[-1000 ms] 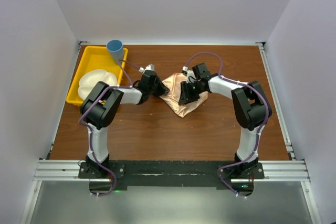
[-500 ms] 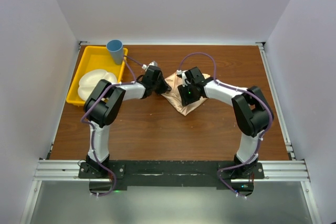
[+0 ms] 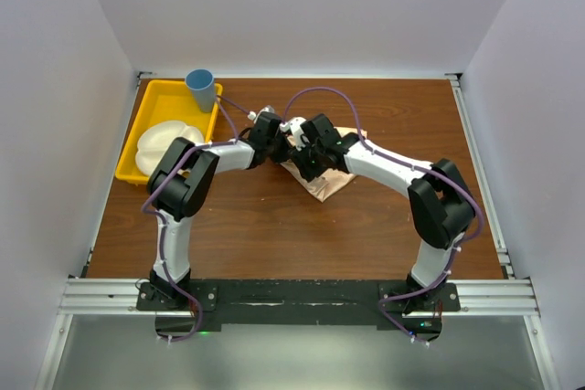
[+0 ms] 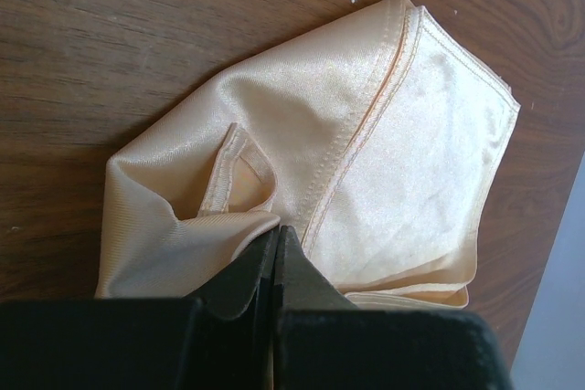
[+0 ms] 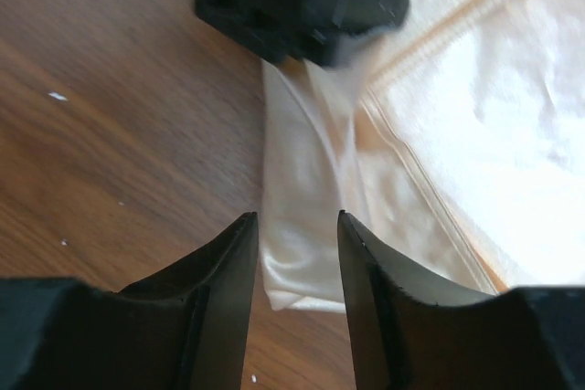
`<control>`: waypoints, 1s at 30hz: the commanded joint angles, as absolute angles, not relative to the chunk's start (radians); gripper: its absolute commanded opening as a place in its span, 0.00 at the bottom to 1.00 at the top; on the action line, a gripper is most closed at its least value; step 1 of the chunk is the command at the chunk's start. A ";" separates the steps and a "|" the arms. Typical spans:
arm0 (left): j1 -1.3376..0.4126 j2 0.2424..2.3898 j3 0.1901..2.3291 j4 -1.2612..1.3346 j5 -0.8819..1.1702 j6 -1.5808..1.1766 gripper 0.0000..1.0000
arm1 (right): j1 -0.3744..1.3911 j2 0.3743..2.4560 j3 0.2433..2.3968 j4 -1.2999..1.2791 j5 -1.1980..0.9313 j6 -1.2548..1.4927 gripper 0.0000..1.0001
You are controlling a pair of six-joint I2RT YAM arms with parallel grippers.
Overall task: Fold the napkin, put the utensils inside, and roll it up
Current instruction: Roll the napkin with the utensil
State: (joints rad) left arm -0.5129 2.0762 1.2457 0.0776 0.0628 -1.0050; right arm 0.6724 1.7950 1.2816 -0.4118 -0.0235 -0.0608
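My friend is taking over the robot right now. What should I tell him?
Left gripper: shut, pinching a fold of the napkin.
Right gripper: open, lined up over a napkin edge, close to the left one.
Napkin: bunched in loose folds on the table.
Fork: not in view.
Done: no neat fold yet.
Left: fold it flat, add fork, roll.
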 commanded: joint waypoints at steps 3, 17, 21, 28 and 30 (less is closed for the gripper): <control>-0.518 2.191 1.190 -0.184 -0.021 -0.960 0.00 | 0.692 1.867 1.359 -0.364 -0.089 -0.092 0.33; -0.518 2.189 1.198 -0.190 -0.014 -0.951 0.00 | 0.692 1.953 1.341 -0.321 -0.057 -0.097 0.50; -0.518 2.187 1.200 -0.190 -0.008 -0.948 0.00 | 0.692 1.970 1.289 -0.281 -0.040 -0.091 0.56; -0.517 2.169 1.203 -0.190 -0.005 -0.943 0.00 | 0.696 1.983 1.203 -0.224 0.024 -0.017 0.52; -0.515 2.151 1.198 -0.177 0.031 -0.936 0.00 | 0.699 1.985 1.193 -0.235 0.067 0.050 0.51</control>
